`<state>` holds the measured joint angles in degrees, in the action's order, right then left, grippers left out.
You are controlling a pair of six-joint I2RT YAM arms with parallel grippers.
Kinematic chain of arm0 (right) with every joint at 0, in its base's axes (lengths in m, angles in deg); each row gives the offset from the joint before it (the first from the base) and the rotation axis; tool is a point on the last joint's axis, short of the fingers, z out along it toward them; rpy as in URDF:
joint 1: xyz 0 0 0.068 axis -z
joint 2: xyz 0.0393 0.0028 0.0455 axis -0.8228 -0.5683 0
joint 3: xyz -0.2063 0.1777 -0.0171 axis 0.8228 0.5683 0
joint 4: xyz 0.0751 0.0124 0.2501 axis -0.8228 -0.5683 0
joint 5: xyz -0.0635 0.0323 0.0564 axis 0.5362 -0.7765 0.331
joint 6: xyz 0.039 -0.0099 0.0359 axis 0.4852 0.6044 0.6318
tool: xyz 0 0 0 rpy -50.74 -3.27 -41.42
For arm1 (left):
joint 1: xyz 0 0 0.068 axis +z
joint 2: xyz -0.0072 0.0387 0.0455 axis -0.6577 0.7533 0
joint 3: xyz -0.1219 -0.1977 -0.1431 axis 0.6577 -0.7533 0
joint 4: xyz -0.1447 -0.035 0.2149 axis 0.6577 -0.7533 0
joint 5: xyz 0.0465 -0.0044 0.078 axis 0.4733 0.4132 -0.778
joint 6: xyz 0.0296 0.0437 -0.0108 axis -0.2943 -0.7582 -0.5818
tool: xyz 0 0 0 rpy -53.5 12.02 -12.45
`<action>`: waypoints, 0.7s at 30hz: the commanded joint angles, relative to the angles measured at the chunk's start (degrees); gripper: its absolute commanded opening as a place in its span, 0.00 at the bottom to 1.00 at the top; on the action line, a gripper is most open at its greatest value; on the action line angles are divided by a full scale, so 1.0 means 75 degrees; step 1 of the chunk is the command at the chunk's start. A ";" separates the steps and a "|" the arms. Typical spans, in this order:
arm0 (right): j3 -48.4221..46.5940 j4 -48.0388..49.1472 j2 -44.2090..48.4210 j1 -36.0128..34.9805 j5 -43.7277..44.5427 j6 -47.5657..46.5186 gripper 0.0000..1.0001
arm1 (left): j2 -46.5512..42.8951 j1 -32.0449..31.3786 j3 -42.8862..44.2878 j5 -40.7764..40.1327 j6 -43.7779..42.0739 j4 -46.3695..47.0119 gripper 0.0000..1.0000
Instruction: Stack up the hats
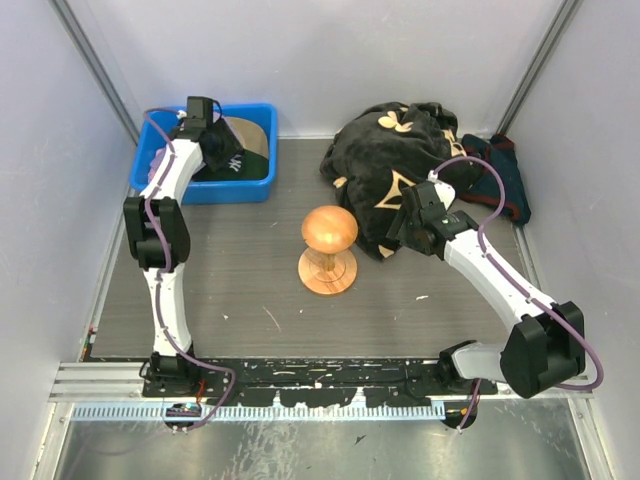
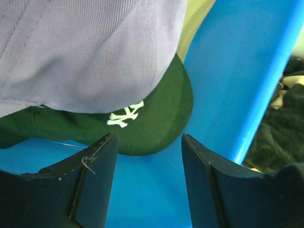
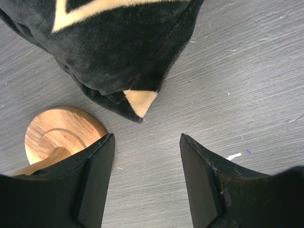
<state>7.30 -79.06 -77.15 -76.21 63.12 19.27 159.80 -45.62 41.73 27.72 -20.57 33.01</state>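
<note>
Hats lie in a blue bin [image 1: 205, 190] at the back left. A lavender cap [image 2: 85, 47] rests on a dark green cap [image 2: 156, 118] with a white logo, and a strip of tan fabric [image 2: 197, 19] shows behind them. From above, the green cap [image 1: 250, 165] sits against the bin's right side. My left gripper [image 2: 149, 142] is open just in front of the green cap's edge, with nothing between its fingers. My right gripper [image 3: 147, 142] is open above bare table beside a corner of the black cloth [image 3: 109, 47].
A round-topped wooden stand [image 1: 328, 250] stands mid-table, and its base [image 3: 57, 133] shows by my right gripper's left finger. The black cloth with tan marks [image 1: 395, 165] is heaped at the back right, with a dark bundle [image 1: 505, 180] beyond it. The blue bin wall [image 2: 237, 71] rises to the right of my left gripper.
</note>
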 commanded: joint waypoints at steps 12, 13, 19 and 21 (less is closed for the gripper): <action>-0.0434 0.0180 0.0164 0.0392 -0.0021 -0.0431 0.63 | 0.1913 -0.0396 0.2964 -0.2692 -0.0167 -0.3069 0.65; -0.0439 0.0165 0.0176 0.0408 -0.0034 -0.0443 0.64 | 0.1997 -0.0391 0.3041 -0.2795 -0.0185 -0.3164 0.66; -0.0435 0.0062 0.0279 0.0441 -0.0103 -0.0533 0.64 | 0.2353 -0.0409 0.3139 -0.3036 -0.0466 -0.2806 0.70; -0.0446 0.0006 0.0324 0.0453 -0.0133 -0.0556 0.64 | 0.2407 -0.0412 0.3065 -0.3035 -0.0664 -0.2362 0.72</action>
<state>6.18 -79.19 -77.23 -73.15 62.40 16.39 175.82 -48.59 63.92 8.08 -22.19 13.01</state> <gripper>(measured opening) 0.636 0.702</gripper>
